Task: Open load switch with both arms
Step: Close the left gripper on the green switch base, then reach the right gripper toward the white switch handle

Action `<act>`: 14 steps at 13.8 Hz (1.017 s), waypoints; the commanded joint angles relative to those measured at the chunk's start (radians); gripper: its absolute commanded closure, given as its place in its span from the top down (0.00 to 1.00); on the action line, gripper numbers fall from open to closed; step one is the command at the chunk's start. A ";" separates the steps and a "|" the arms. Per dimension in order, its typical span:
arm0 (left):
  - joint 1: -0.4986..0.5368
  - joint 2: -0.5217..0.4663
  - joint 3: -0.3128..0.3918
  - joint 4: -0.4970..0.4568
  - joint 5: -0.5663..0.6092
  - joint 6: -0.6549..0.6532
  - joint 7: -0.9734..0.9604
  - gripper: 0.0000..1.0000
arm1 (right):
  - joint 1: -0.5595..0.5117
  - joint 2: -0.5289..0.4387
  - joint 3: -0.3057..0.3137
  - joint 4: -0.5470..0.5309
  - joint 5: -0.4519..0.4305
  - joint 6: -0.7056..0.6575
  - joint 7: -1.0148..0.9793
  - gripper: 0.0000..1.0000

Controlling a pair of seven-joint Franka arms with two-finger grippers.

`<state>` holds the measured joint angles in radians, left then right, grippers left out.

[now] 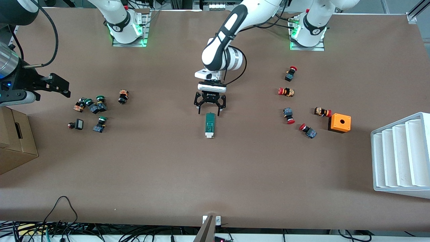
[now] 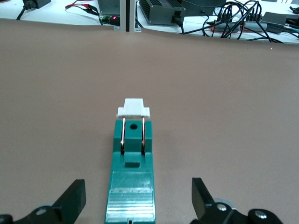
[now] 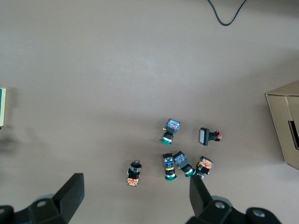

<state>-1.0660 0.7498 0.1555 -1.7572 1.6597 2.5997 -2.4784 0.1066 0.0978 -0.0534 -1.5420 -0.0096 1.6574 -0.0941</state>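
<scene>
The load switch (image 1: 210, 125) lies flat at the middle of the table, a narrow dark-green block with its white end piece toward the front camera. In the left wrist view the load switch (image 2: 132, 177) shows two copper strips running up to the white end. My left gripper (image 1: 209, 112) hangs low over the switch's green end, open. The left gripper (image 2: 138, 200) has a finger (image 2: 74, 198) on each side of the block, apart from it. My right gripper (image 1: 62, 87) waits up in the air toward the right arm's end, open and empty, over the green-capped buttons (image 3: 170, 165).
Several green-capped push buttons (image 1: 94, 106) lie toward the right arm's end, beside a cardboard box (image 1: 13, 141). Red-capped buttons (image 1: 287, 91), an orange box with a hole (image 1: 339, 122) and a white ribbed rack (image 1: 401, 154) sit toward the left arm's end.
</scene>
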 commanded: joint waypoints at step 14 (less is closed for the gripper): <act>-0.075 0.108 0.015 0.027 0.236 -0.168 -0.232 1.00 | -0.028 0.348 0.010 0.299 0.207 -0.024 0.285 1.00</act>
<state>-1.1201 0.8269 0.1558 -1.7611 1.8477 2.4579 -2.6582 0.0780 0.3536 -0.0516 -1.3600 0.1529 1.6473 0.0620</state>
